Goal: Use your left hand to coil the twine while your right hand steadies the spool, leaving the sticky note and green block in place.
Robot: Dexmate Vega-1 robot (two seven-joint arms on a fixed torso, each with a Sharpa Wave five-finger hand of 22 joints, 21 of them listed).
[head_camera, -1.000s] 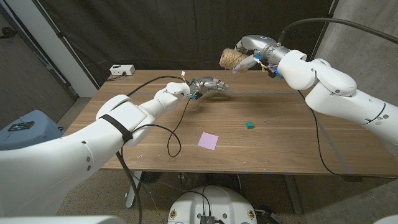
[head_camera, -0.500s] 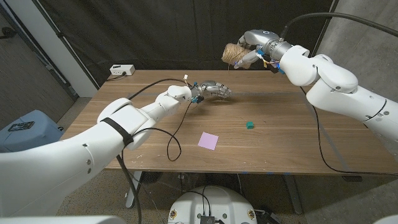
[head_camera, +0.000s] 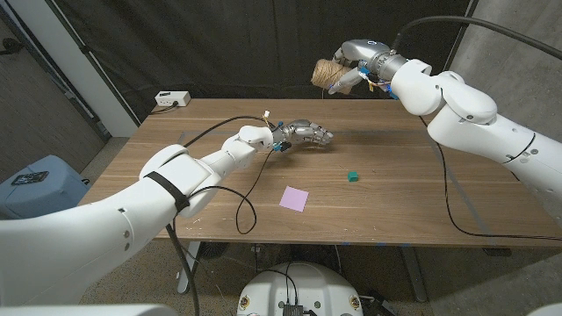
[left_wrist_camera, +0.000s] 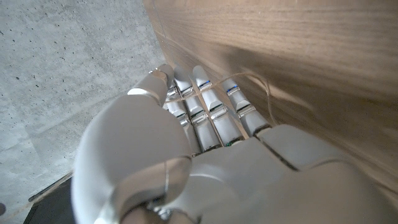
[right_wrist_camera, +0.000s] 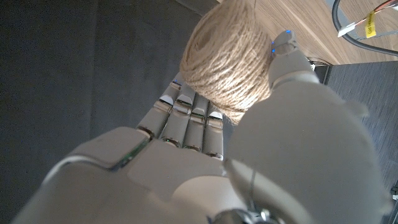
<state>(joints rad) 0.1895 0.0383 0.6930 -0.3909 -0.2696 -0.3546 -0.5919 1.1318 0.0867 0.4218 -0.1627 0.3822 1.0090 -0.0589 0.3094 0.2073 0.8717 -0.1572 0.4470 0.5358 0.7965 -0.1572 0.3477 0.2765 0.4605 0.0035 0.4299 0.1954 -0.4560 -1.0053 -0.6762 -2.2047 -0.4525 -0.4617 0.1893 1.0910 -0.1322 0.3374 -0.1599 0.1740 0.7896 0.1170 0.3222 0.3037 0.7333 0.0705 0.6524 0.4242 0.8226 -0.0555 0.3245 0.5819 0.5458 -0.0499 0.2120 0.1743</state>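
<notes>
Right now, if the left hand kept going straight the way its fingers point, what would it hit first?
Probably nothing soon. The left hand points across bare table toward the robot's right. The green block sits nearer the robot than that line, and the spool is held above; depth is unclear.

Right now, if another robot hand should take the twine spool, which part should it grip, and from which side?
Probably the wound middle of the twine spool, from the side facing away from the right robot hand, whose fingers and thumb already cover the near side.

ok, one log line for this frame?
right robot hand: holds tan twine spool aloft | left robot hand: strand across fingers | pink sticky note, green block: on table
</notes>
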